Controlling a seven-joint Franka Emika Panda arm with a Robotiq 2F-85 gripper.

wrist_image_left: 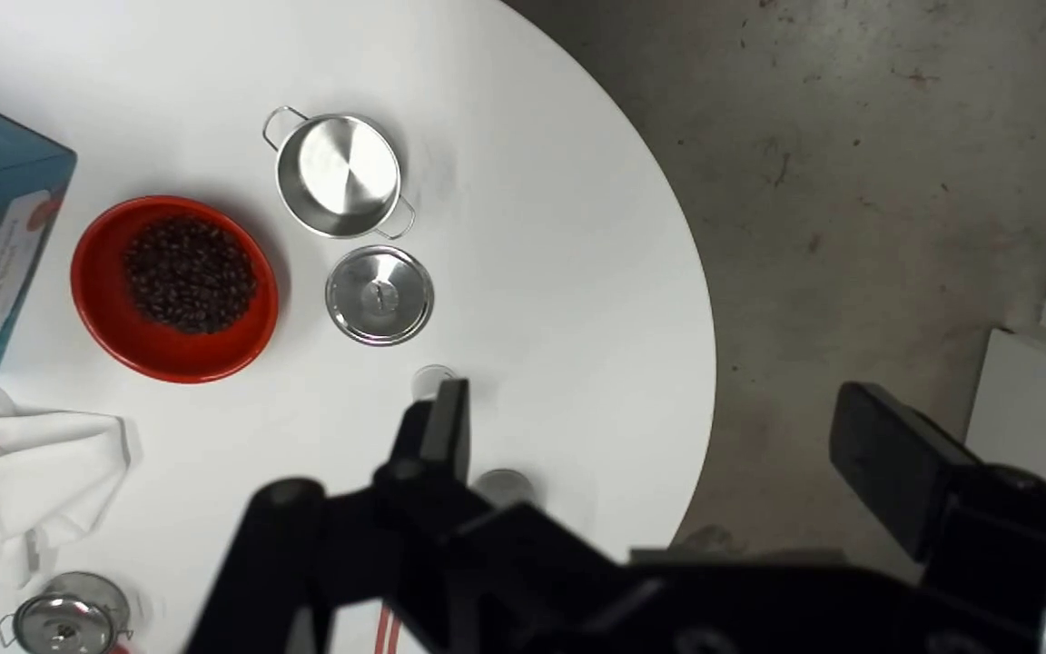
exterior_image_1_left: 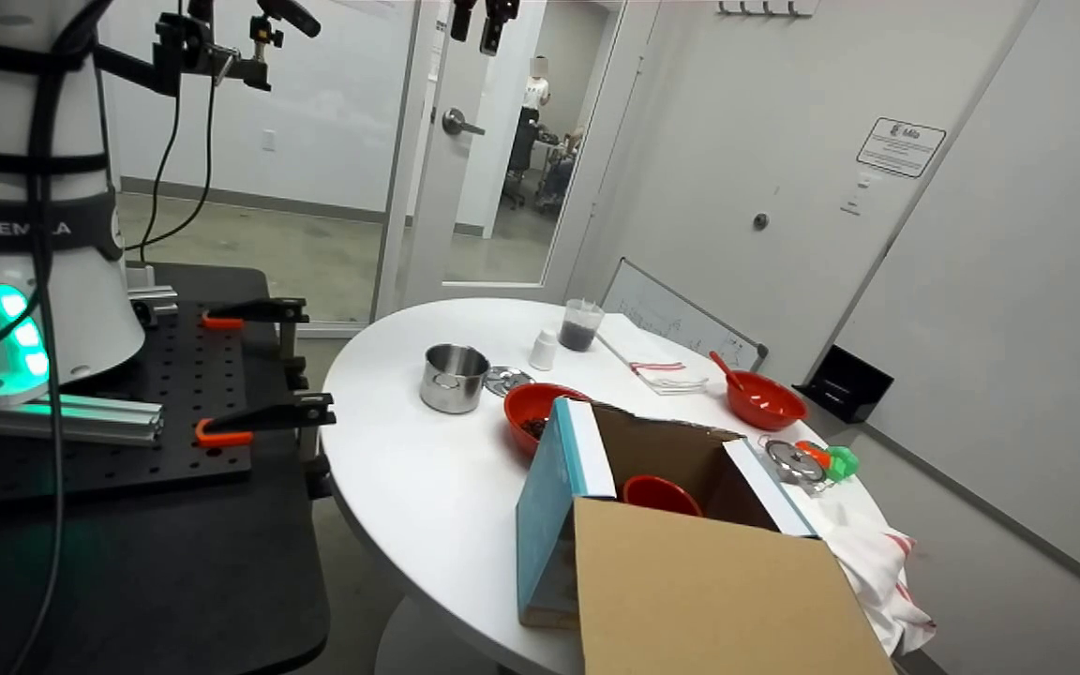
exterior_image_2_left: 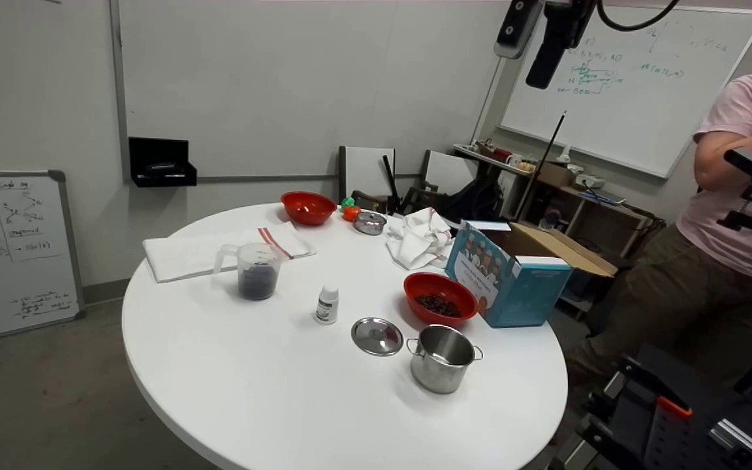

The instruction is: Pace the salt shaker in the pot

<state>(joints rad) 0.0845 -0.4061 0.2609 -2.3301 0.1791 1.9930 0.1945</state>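
Round white table, salt shaker upright.
Above, the gripper hangs wide and empty; the shaker lies well below, off toward one finger.

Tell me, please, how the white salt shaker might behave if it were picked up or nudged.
The salt shaker stands upright and looks taller than wide, so a high nudge would probably tip it. Its rounded sides suggest it could then roll.
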